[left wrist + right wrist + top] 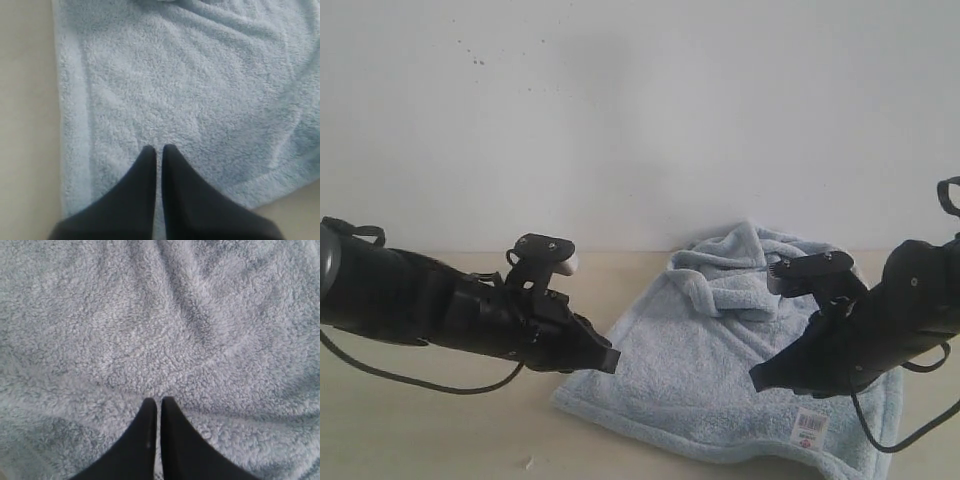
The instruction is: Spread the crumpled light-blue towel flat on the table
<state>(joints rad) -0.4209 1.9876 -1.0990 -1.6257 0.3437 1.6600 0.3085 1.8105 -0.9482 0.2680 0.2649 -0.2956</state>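
The towel [700, 390] lies right of centre on the surface [420, 430], near half flat, far part bunched. Left fingers [142, 200] and right fingers [145, 440], pressed together and empty, hang over it; pushing like this could drag or rumple it.

The fluffy light-blue towel [700, 385] is lying on the pale tabletop [420, 430]. Its front part is lying flat, but its back part is bunching up in soft folds. A small white label [810, 428] is showing near the front edge.
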